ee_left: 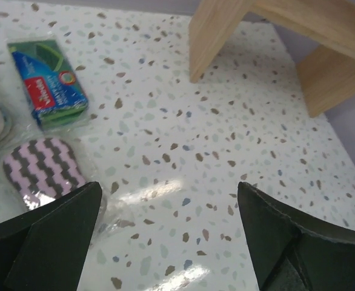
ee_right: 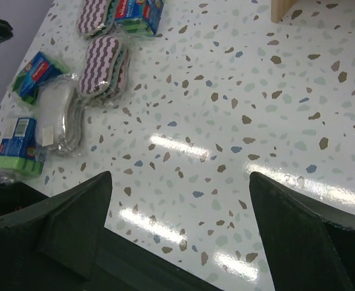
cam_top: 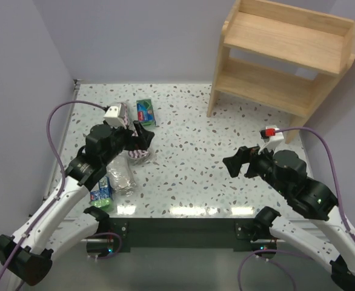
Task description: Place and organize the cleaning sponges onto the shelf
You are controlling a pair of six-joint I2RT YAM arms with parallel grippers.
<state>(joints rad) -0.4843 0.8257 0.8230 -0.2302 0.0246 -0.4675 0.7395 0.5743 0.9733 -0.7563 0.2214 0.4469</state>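
Note:
The wooden shelf (cam_top: 286, 54) stands at the far right with both tiers bare. The sponge packs lie at the left: three green packs (cam_top: 145, 113), two striped packs and a pale pack. My left gripper (cam_top: 142, 138) is open and empty high above a striped pack (ee_left: 43, 163), with a green pack (ee_left: 51, 83) beyond it. My right gripper (cam_top: 233, 163) is open and empty over bare table at the right. The right wrist view shows two striped packs (ee_right: 102, 66) (ee_right: 92, 15), three green packs (ee_right: 138, 13) (ee_right: 38, 73) (ee_right: 19, 145) and a pale pack (ee_right: 59, 115).
Grey walls close the table (cam_top: 189, 151) at the back and left. The shelf's legs (ee_left: 217, 36) stand on the far right part of the table. A pale wrapped pack (cam_top: 122, 176) lies beside my left arm. The near table edge (ee_right: 165, 267) runs under my right arm.

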